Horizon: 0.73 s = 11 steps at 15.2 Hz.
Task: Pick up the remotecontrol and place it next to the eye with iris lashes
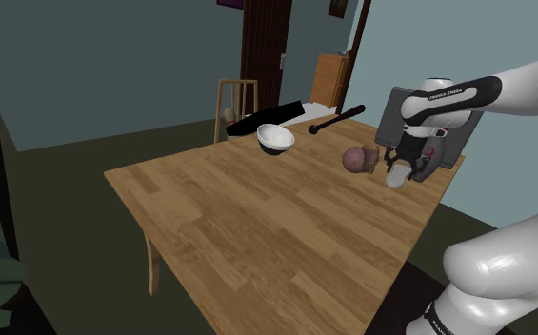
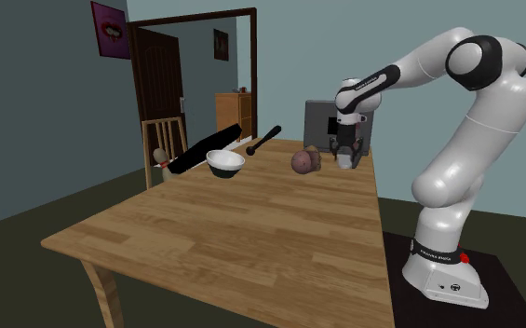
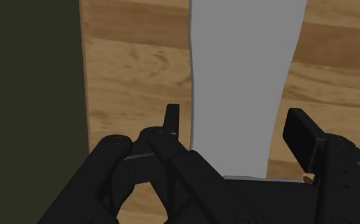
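- Remotecontrol (image 3: pixel 236 83): plain pale grey slab, long and flat, lying on the wooden table (image 1: pixel 257 228) close to its edge at the shoulder view's right, just beside a brownish rounded lump (image 1: pixel 357 159), which I am taking to be the eye.
- Gripper (image 3: pixel 236 118): hanging low over one end of the slab, spread wide, one of the black fingers (image 3: pixel 172 121) standing at each long side. A thin strip of table is showing between finger and slab, so nothing is being gripped.
- Handling, as judged: likely weighing little and staying stiff. The smooth, unmarked sides are looking slippery, and the thin profile is leaving little height to catch.
- Hold, as judged: across the narrow width, squarely on the two long edges. A grip nearer the middle of its length would be keeping it from tipping.
- Writing: none showing on the slab. White lettering on the arm's dark wrist band (image 1: pixel 448 92) is reading as FRANKA EMIKA.
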Each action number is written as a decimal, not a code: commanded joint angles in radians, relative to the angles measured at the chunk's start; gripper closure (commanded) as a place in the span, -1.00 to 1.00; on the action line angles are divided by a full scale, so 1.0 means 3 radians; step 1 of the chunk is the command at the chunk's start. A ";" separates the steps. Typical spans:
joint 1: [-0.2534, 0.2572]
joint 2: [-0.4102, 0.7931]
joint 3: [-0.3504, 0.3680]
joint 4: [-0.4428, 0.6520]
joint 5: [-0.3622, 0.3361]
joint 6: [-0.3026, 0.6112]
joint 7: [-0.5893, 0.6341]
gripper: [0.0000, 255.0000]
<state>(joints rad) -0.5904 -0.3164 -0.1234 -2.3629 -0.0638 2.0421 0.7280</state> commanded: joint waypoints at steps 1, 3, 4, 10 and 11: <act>-0.0001 0.0026 -0.0004 -0.0068 -0.0001 0.0097 0.0000 1.00; -0.0002 0.0061 -0.0008 -0.0129 -0.0001 0.0192 0.0000 1.00; -0.0002 0.0080 -0.0010 -0.0158 -0.0001 0.0240 0.0000 1.00; -0.0002 0.0211 -0.0022 -0.0319 0.0002 0.0533 -0.0003 1.00; -0.0002 0.0236 -0.0024 -0.0343 0.0003 0.0582 -0.0003 1.00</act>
<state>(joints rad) -0.5910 -0.2503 -0.1305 -2.4551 -0.0628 2.2001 0.7264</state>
